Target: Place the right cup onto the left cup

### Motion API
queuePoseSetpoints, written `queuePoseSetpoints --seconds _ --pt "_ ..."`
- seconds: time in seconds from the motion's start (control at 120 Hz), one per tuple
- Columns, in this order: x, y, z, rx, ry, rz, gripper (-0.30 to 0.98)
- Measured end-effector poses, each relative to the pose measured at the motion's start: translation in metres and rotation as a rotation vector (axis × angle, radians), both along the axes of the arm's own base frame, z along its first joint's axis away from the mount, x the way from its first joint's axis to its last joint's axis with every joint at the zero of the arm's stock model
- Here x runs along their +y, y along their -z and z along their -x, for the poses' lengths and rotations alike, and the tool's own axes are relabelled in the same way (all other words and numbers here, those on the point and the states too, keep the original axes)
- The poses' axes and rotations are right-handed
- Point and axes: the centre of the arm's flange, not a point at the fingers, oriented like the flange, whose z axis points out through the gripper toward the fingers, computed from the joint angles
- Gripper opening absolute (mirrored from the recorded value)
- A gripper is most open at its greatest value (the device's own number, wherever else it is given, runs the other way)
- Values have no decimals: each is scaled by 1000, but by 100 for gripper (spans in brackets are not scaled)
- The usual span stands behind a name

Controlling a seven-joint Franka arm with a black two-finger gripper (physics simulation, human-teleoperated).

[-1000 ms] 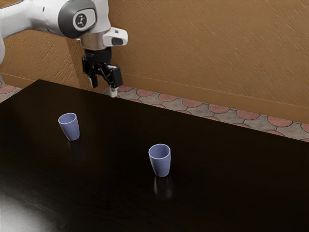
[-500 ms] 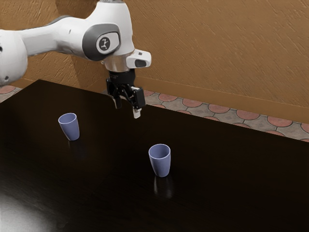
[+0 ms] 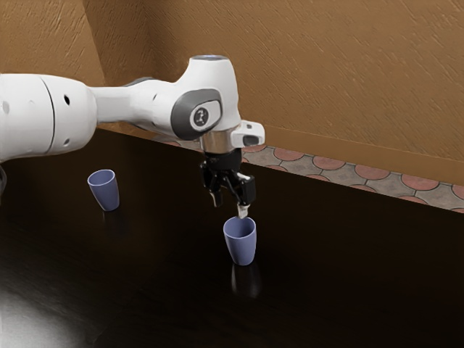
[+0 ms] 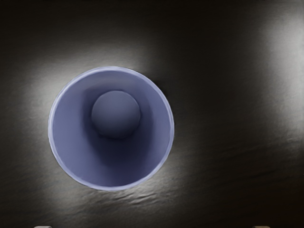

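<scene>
Exterior view gives the main relation: right cup [image 3: 241, 248], as I judge it, is the one at the exterior view's right, and it lies below the gripper [image 3: 229, 208], a bit toward the exterior view's right and toward the camera. Gripper is open, w/ its two fingers [image 3: 243, 211] apart and pointing down, nothing btwn them. One fingertip appears close to the far part of the cup's rim [image 4: 111, 68], but if it touches I cannot tell. Cup stands upright on the table [image 3: 348, 283], so its long axis is vert., approx. same as direction of the fingers. In wrist view the round mouth is seen almost from above, and its centre is off the line btwn the fingertips, nearer to one finger than to the other. So the next move, I think, needs a small sideways correction 1st, then a straight descent, w/ one finger on each side of the wall or of the whole cup; w/out this, a tip could hit the rim and tip the cup over. Left cup [image 3: 106, 192] is well apart, at the exterior view's left, also upright; it is the place for stacking. Count: 2 cups, 1 arm [image 3: 119, 105], 1 gripper, 1 table. The cups are separate, so stacking is to be done, prob. at approach step.
</scene>
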Motion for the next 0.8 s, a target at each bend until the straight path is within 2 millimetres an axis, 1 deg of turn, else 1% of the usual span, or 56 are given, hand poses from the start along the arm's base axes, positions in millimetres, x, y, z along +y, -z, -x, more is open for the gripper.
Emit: queuePoseSetpoints --seconds 0.183,0.317,0.8 --pt "-21 26 -6 -4 -4 19 51" --pt "-28 40 -11 -6 -13 26 50" --pt "-28 79 -29 14 -56 26 45"
